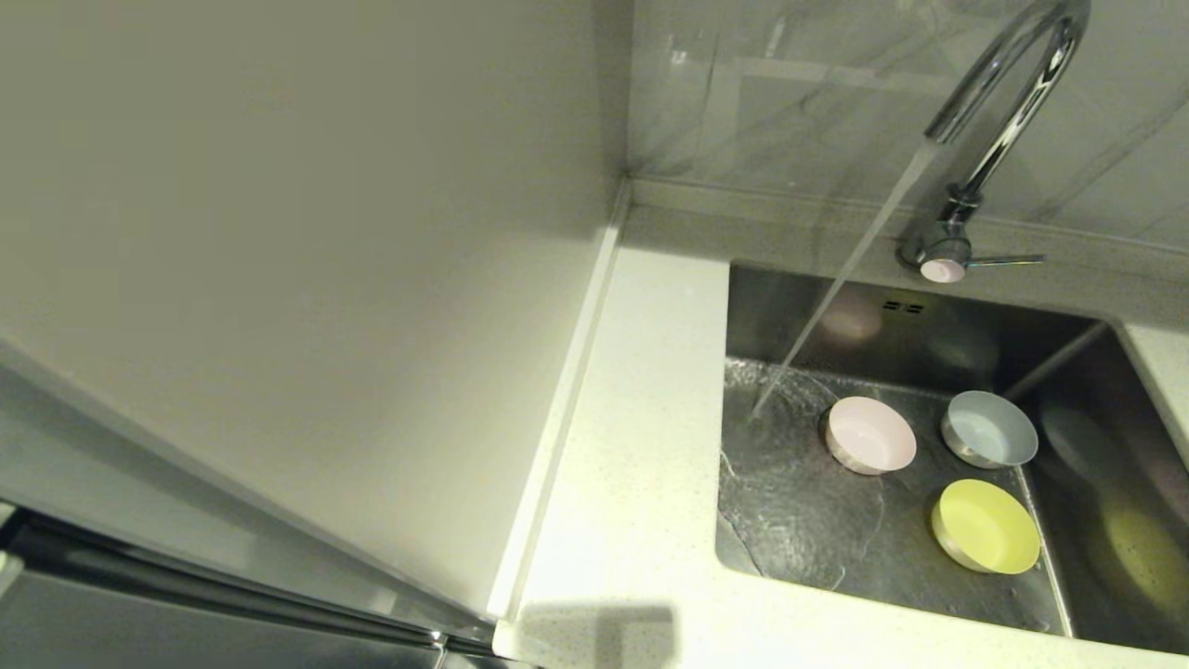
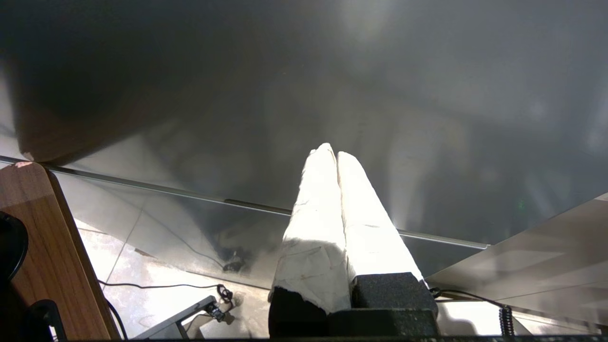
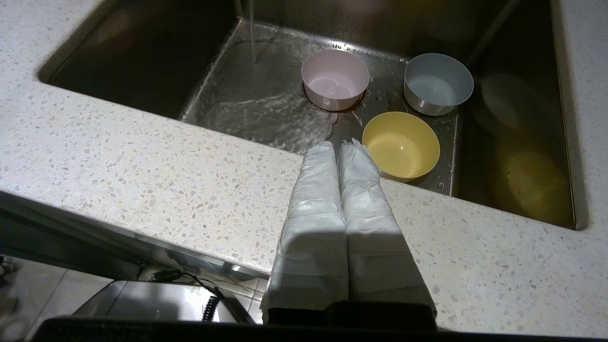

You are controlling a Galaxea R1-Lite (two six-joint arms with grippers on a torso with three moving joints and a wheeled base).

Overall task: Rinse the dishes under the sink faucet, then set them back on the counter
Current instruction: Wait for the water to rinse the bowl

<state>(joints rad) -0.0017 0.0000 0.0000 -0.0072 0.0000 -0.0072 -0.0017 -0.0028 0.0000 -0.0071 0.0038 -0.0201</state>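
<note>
Fingers of the right gripper [image 3: 338, 145] press together, empty, above the counter [image 3: 142, 161] at the sink's [image 1: 799, 307] front edge. The left gripper [image 2: 332, 151] is likewise closed and empty, parked beside a grey panel [image 2: 304, 71]. Three bowls sit in the basin: one pink [image 1: 870, 435], one grey [image 1: 988, 428], one yellow-green [image 1: 986, 525]. One faucet [image 1: 999, 111] runs beside the pink bowl.

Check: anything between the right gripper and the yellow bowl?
Nothing visible. The right gripper, fingers shut, sits above the counter edge, with the yellow bowl just beyond in the sink. The pink bowl and grey bowl stand farther back.
</note>
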